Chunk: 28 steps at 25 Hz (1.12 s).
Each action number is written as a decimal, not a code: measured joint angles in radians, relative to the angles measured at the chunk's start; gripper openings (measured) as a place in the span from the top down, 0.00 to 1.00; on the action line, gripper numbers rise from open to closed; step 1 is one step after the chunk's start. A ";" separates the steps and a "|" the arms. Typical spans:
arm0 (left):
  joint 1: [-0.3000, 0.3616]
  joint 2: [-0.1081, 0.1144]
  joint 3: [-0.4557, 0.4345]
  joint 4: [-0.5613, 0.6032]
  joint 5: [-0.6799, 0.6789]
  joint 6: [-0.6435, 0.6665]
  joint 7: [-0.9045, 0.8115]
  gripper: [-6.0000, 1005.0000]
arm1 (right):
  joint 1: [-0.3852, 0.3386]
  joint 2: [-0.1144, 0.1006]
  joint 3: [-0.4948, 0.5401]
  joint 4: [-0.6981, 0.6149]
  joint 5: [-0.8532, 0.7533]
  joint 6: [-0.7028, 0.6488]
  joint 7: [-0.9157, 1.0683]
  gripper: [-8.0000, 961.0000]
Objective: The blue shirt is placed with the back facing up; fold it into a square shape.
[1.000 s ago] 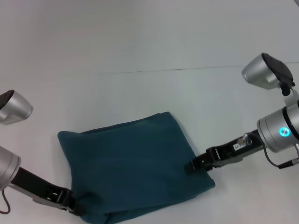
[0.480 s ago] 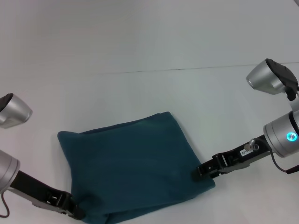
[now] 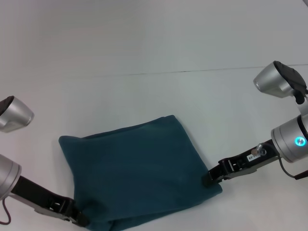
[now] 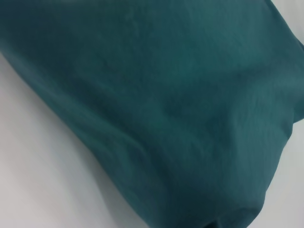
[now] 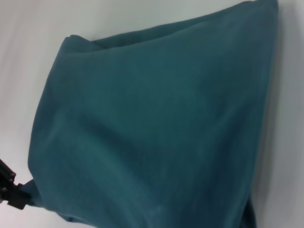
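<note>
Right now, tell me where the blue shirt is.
In the head view the blue shirt lies folded on the white table, between the left gripper and the right gripper.

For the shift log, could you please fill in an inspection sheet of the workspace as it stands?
Surface: white table, a thin seam line across it.
Job's things: blue shirt folded into a rough square, plain side up.
Clutter: nothing seen.
Grippers: left tool at the shirt's near left corner; right tool at its right edge.
Cables: thin wire by the left arm; dark cable at the right arm.
Surroundings: nothing seen.
</note>
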 joint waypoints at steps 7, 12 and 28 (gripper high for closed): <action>0.000 0.001 -0.006 -0.001 -0.001 0.019 0.000 0.97 | 0.002 -0.006 0.000 0.001 -0.004 0.010 0.006 0.76; 0.000 0.003 -0.011 0.000 -0.001 0.038 0.000 0.97 | 0.007 -0.007 -0.002 0.004 -0.006 0.012 0.009 0.90; 0.008 0.004 -0.012 -0.002 0.005 0.056 -0.001 0.97 | 0.001 -0.010 0.000 0.000 -0.030 0.024 0.028 0.99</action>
